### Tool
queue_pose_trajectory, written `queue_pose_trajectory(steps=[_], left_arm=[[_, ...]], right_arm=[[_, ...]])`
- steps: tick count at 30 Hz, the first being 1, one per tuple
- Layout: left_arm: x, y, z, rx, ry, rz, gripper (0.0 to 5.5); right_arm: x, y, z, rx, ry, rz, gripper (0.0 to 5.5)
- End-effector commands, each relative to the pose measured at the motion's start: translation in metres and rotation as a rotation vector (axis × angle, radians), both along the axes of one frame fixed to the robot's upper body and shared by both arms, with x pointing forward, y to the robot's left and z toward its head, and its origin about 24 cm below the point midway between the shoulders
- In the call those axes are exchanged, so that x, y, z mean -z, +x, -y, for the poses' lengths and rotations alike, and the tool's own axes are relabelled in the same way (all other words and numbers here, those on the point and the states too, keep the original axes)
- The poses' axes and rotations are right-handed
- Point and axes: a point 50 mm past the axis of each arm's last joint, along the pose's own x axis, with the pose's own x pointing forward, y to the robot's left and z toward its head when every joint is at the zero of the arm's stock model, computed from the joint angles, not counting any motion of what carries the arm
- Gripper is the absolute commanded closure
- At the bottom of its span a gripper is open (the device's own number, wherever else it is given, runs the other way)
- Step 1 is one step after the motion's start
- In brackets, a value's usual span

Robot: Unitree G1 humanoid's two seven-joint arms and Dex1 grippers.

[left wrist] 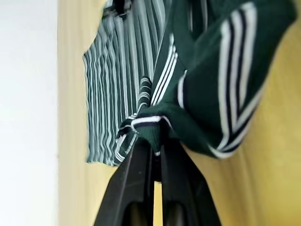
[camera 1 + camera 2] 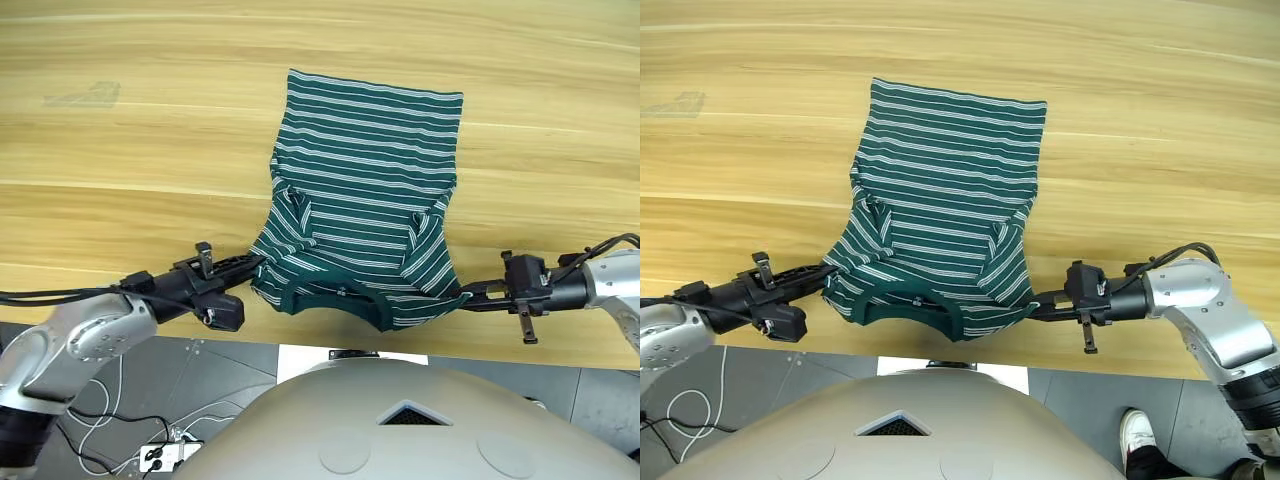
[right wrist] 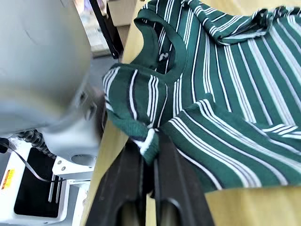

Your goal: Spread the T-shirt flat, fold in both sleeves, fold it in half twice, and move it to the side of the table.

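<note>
A dark green T-shirt point(image 2: 365, 190) with white stripes lies on the wooden table point(image 2: 120, 160), hem at the far side, collar point(image 2: 330, 292) at the near edge, both sleeves folded in over the body. My left gripper point(image 2: 257, 264) is shut on the T-shirt's near left shoulder corner point(image 1: 149, 126). My right gripper point(image 2: 462, 296) is shut on the near right shoulder corner point(image 3: 146, 137). Both corners are raised slightly off the table at its front edge.
Bare wooden tabletop point(image 2: 1160, 130) spreads to the left, right and far side of the shirt. The table's front edge point(image 2: 560, 350) runs just under both grippers. Below it are grey floor and cables point(image 2: 110, 420).
</note>
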Motion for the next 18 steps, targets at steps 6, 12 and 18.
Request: queue_pose_trajectory(steps=[6, 12, 18], left_arm=[[-0.039, -0.027, -0.017, -0.101, -0.041, -0.406, 5.49], [-0.023, -0.06, 0.003, -0.081, -0.125, -0.57, 5.49], [-0.035, -0.075, 0.016, -0.045, -0.186, -0.623, 5.49]], right_arm=[[-0.027, 0.011, 0.016, 0.113, 0.102, 0.03, 5.48], [-0.035, 0.009, 0.023, 0.157, 0.141, 0.045, 5.48], [-0.04, -0.002, 0.026, 0.177, 0.159, 0.035, 5.48]])
